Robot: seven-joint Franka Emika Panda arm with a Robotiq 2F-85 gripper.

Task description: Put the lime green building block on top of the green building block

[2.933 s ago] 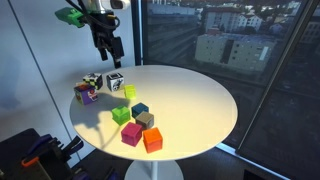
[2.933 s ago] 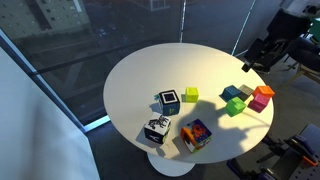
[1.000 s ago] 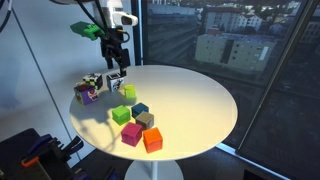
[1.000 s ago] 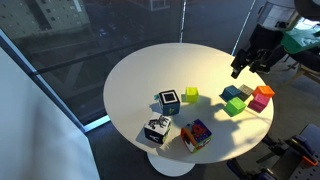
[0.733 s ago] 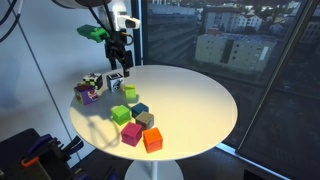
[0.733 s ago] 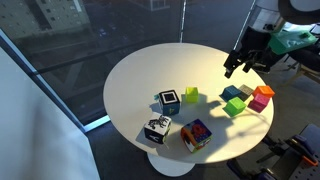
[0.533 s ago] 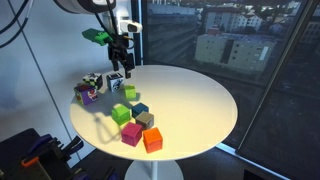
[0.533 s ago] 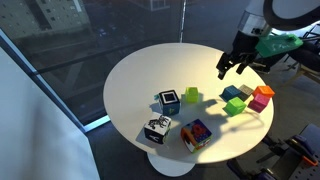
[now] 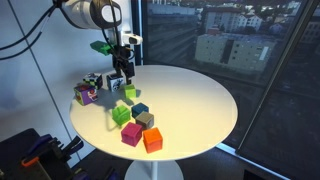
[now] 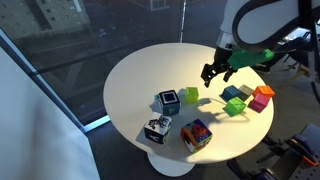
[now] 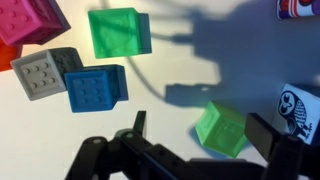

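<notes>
In under three seconds the black two-fingered gripper (image 9: 122, 76) has swung in from beyond the rim of the round white table (image 9: 205, 100). It now hangs, jaws spread wide and holding nothing, still well above the small pale yellow-green cube, the lime green building block (image 9: 130, 92). We read that as the reach still under way and the pick-up not yet begun; nothing else on the table has shifted. Scanning the wrist view from the left, we find a magenta studded cube (image 11: 28, 20), a grey cube (image 11: 42, 72), a dark teal cube (image 11: 95, 88), then the bright, saturated green cube, the green building block (image 11: 118, 32). Last comes the lime one, shadowed, between the jaws with a white owl-printed cube (image 11: 300, 108) at its three o'clock. The green building block lies at about ten o'clock from the lime block there, apart and uncovered, its top free to be stacked on. We see no container anywhere: every cube rests directly on the tabletop.
</notes>
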